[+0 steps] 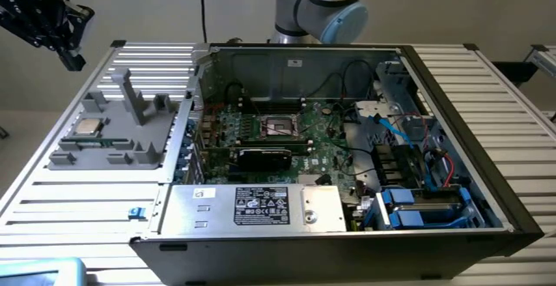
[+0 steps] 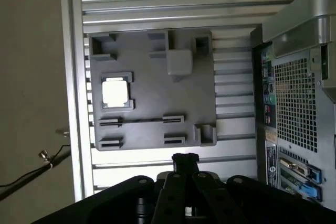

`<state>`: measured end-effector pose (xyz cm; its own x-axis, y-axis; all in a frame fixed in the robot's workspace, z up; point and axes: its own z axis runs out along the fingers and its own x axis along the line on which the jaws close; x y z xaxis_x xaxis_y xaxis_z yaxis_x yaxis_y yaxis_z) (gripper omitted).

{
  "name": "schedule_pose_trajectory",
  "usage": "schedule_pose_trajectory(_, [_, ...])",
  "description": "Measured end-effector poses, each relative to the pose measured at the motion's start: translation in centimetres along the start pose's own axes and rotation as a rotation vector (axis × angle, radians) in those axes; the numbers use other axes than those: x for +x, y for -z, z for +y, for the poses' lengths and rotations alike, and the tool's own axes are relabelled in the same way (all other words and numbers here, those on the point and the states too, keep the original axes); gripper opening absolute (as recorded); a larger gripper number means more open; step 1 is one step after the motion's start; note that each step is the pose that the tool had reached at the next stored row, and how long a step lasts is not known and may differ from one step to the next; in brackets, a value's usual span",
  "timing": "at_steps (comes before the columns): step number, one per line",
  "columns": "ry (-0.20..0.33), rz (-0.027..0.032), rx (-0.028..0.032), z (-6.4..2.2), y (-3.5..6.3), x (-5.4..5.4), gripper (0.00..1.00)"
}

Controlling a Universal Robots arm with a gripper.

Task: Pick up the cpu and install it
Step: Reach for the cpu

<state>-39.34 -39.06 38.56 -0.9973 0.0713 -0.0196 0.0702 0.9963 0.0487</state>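
The cpu (image 1: 87,128) is lying flat, shiny side up, in a framed pocket of the grey tray (image 1: 113,150), on the exterior view's left of the open case (image 1: 486,188). It is sitting well apart from the socket (image 1: 280,127), which is lying in the middle of the board inside the case. In the wrist view the cpu (image 2: 115,92) is showing as a bright square with raised corners hugging it, and the tray (image 2: 157,108) is resting on the slatted table (image 2: 157,3).

The gripper (image 1: 69,53) is hanging high and off past the tray's far corner, touching nothing and not carrying the cpu. It is standing shut.

I am judging that you are on the approach to the pick, with the task barely begun. To do it well, you should be:
- bringing the gripper (image 2: 184,163) across until the chip is centring under it
- squaring the wrist to the chip's edges while you are high
- coming down straight and slowly, minding the tall post (image 1: 130,97) rising near the pocket
- taking the chip by its rim between the pocket's corners, keeping it level so it is not wedging in the frame
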Motion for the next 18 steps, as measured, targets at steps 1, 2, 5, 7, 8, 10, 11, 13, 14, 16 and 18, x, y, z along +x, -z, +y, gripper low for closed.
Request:
schedule_pose_trajectory(1, [0.0, 0.0002, 0.0001, 0.29, -0.11, 0.3, 0.11])
schedule_pose_trajectory(2, [0.0, 0.0001, 0.0002, 0.59, -0.23, 0.6, 0.11])
schedule_pose_trajectory(5, [0.0, 0.0001, 0.0002, 1.15, -0.4, 1.9, 0.11])
schedule_pose_trajectory(7, [0.0, 0.0001, 0.0003, 1.33, -0.45, 2.8, 0.11])
schedule_pose_trajectory(8, [0.0, 0.0001, 0.0002, 1.41, -0.48, 3.3, 0.11])
schedule_pose_trajectory(10, [0.0, 0.0001, 0.0002, 1.59, -0.55, 4.2, 0.11])
schedule_pose_trajectory(11, [0.0, 0.0001, 0.0002, 1.75, -0.62, 4.7, 0.11])
schedule_pose_trajectory(13, [0.0, 0.0, 0.0002, 2.19, -0.79, 5.6, 0.11])
schedule_pose_trajectory(14, [0.0, 0.0002, 0.0003, 2.46, -0.89, 6.0, 0.11])
schedule_pose_trajectory(16, [0.0, 0.0001, 0.0002, 2.97, -1.1, 6.8, 0.11])
schedule_pose_trajectory(18, [0.0, 0.0001, 0.0003, 3.46, -1.27, 7.6, 0.11])
